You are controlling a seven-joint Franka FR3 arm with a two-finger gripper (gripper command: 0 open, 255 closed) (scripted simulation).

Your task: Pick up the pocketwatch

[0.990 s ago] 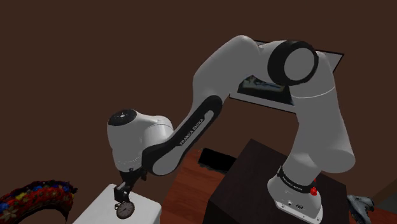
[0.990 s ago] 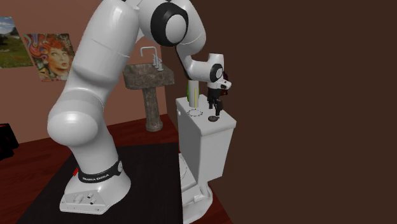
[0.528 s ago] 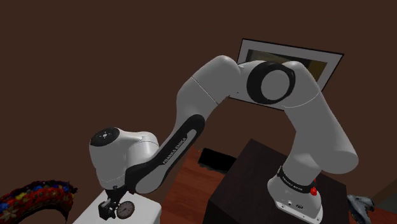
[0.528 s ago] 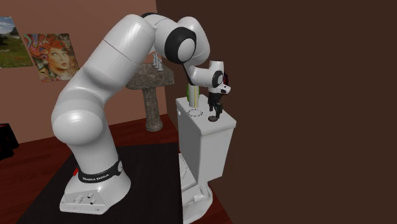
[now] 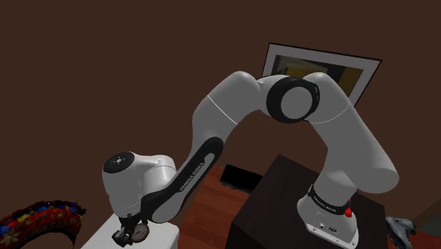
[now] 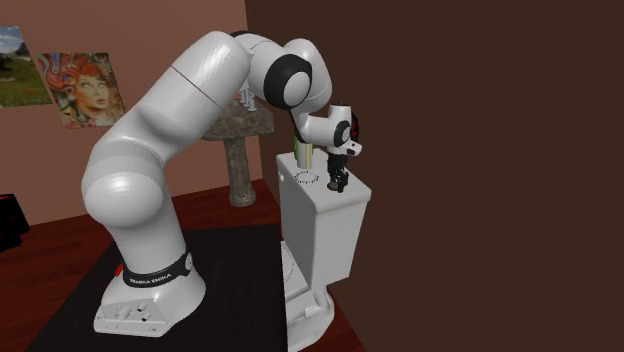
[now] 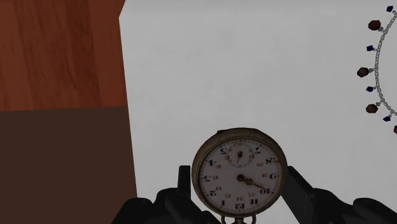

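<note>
The pocketwatch (image 7: 238, 177), a brass case with a white dial, lies flat on the white toilet tank lid (image 7: 254, 76). My gripper (image 7: 238, 186) is down over it, and the black fingers (image 7: 183, 189) press against the case from both sides. In the shoulder view the gripper (image 5: 131, 233) sits low on the lid (image 5: 106, 230) with the watch (image 5: 140, 230) at its tips. From the second exterior view the gripper (image 6: 338, 182) stands on the lid (image 6: 320, 197) near the brown wall.
A beaded chain (image 7: 376, 70) lies on the lid beside the watch, and a green and white bottle (image 6: 303, 150) stands at the lid's back. The lid's edge drops to a wooden floor (image 7: 60, 54). A pedestal sink (image 6: 238, 150) stands behind the toilet.
The hand has come down from above the lid onto the watch. The fingers, open earlier, have closed on the case.
</note>
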